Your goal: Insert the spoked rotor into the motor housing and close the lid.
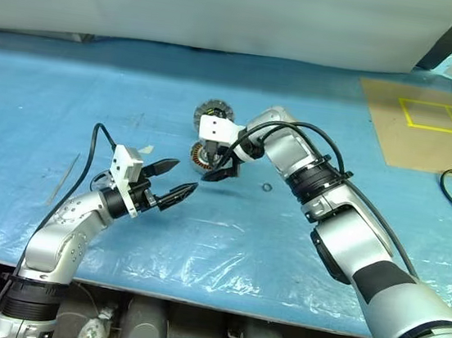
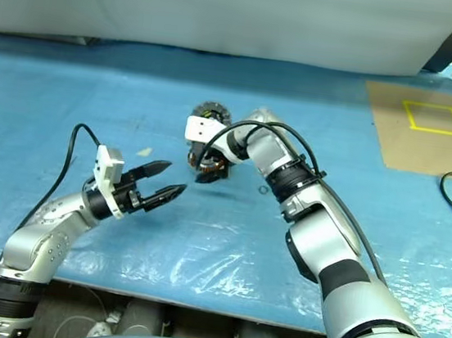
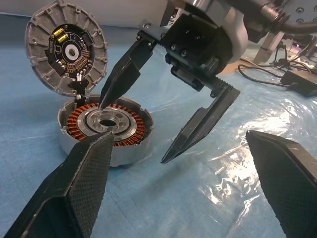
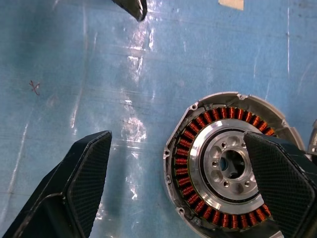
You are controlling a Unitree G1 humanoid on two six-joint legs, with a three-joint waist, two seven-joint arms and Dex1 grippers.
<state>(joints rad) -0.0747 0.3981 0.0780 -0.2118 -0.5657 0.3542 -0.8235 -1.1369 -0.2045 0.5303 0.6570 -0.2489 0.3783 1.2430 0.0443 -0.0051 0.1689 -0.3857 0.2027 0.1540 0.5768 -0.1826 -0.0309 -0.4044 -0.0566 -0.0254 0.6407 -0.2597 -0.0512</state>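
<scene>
Housing [image 3: 104,131] sits on the blue sheet [image 1: 225,243] with its rotor [image 4: 225,166] seated and lid [image 3: 67,47] up, right gripper [image 3: 133,131] spread empty over it, left gripper [image 1: 168,180] wide open, empty, nearby.

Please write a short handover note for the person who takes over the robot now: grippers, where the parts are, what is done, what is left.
Left gripper: open, empty, hovering over the blue sheet, near the housing.
Right gripper: open, empty, one finger over the motor housing.
Housing sits on the sheet; a silver rotor lies inside the copper windings.
Lid stands open, upright behind the housing.
Done: rotor appears inserted.
Left: close the lid.
</scene>
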